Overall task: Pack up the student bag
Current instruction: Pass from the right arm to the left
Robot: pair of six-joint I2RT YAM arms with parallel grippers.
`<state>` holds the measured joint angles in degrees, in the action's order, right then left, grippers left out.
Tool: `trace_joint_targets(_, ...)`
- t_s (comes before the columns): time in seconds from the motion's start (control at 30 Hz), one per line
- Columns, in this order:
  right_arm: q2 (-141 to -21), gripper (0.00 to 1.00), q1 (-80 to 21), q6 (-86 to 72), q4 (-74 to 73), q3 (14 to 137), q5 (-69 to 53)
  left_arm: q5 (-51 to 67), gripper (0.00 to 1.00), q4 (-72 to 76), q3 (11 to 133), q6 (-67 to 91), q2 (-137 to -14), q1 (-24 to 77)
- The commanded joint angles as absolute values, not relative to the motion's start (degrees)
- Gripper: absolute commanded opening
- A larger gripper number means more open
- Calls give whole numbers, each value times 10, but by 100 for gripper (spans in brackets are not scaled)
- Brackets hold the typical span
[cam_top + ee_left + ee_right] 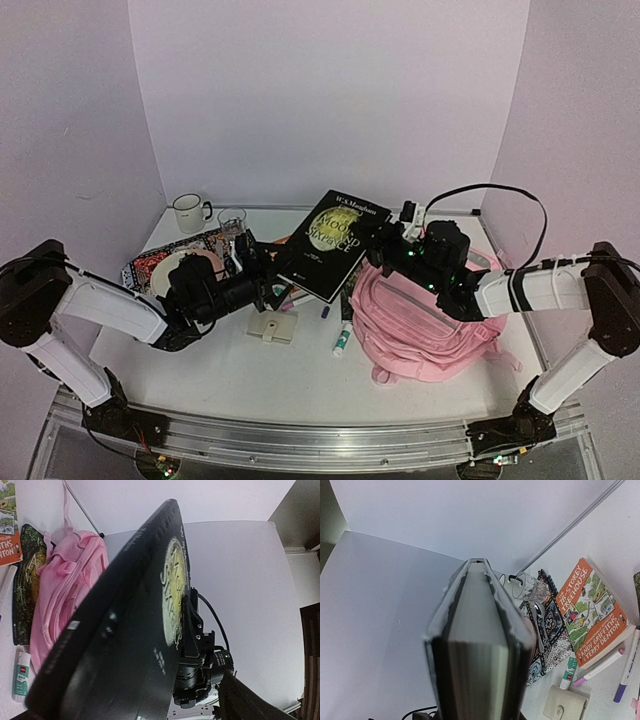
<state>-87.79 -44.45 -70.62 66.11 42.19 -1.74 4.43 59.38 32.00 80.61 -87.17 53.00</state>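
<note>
Top view. The black book (pixel 335 245) is off the counter (pixel 230 370), tilted, carried between both arms. The left claw (pixel 383 252) is on its right edge and the right claw (pixel 272 287) meets its lower left corner. The student bag (pixel 420 320) lies flat, front right, just under and beside the book's right end. I cannot tell from here whether its mouth is open.

Left wrist view. The book's cover (pixel 130 645) fills the middle of the frame. The right claw (pixel 192 635) is pinching the far edge, one finger flat on the cover. The left claw's own fingers are hidden, so I cannot tell its state. The bag (pixel 65 585) is on the left, with a glue stick (pixel 21 672) beside it.

Right wrist view. The book (pixel 477 650) shows edge-on, pages out, centred. An orange book (pixel 592 610) and a wallet (pixel 565 705) lie on the counter beyond.

Advice: only one claw should carry the book. The other should lift the bag's opening first. Feed the book in narrow edge first, without twisting it between the two arms.
</note>
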Motion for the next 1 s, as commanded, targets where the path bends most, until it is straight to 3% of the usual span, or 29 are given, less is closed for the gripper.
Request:
trace_joint_targets(0.0,-875,0,-452,-735,968,435,14,58,88,643,352,801,-898,540)
trace_joint_targets(0.1,-882,0,-457,-739,988,438,18,56,83,676,352,813,-917,540)
trace_joint_targets(0.23,-887,0,-460,-739,996,430,26,50,66,720,348,825,-930,541)
trace_joint_targets(0.37,-892,0,-460,-733,1006,414,22,27,32,741,330,829,-925,541)
trace_joint_targets(0.47,-901,1,-460,-733,1006,403,12,16,16,744,321,822,-914,541)
trace_joint_targets(0.57,-908,12,-460,-725,1007,393,5,11,1,745,317,821,-909,540)
trace_joint_targets(0.77,-899,46,-453,-676,974,368,-42,16,0,745,299,817,-893,517)
trace_joint_targets(0.97,-852,66,-442,-597,811,358,-91,44,0,744,265,812,-871,478)
